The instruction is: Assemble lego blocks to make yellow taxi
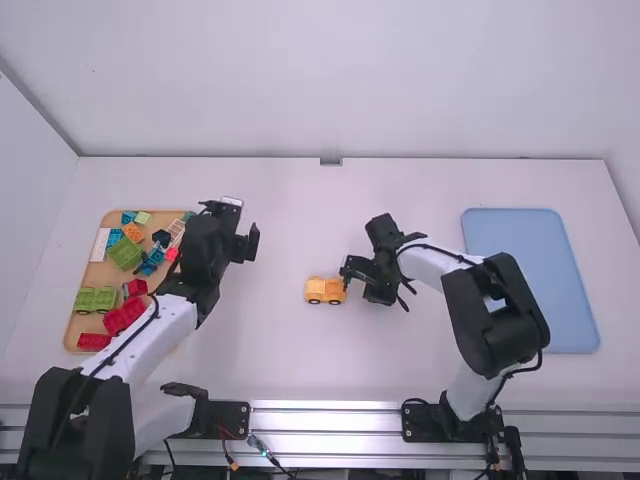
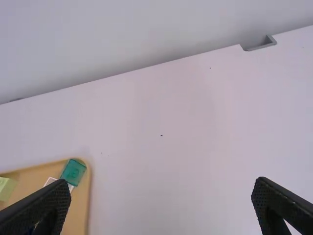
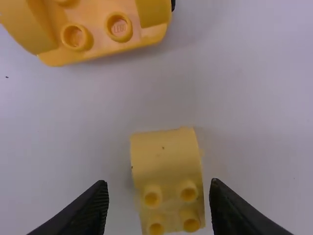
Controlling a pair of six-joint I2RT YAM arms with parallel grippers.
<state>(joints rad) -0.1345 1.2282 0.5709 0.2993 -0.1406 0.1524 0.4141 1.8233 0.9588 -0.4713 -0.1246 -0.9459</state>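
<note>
Left arm [image 1: 155, 335]: extended up the high view past the right side of the tray [image 1: 87, 326], with its gripper [image 1: 235, 222] beyond the tray's far right corner. Gripper state: released, fingers wide apart; in its wrist view one finger overlaps the tray

Right arm [image 1: 497, 308]: bent, angled inward to the left, with its gripper [image 1: 370, 287] low over the middle of the table [image 1: 280, 190]. Gripper state: released, fingers parted on either side of the yellow block [image 3: 166, 161]; a gap separates one finger from the block, and the other is just beside it

The yellow base [image 1: 325, 290] stands near the block, left of the right gripper. Table surface extends between the base and the left gripper, and from the base to the far edge. The mat [image 1: 530, 280] lies right of the right gripper, well apart
</note>
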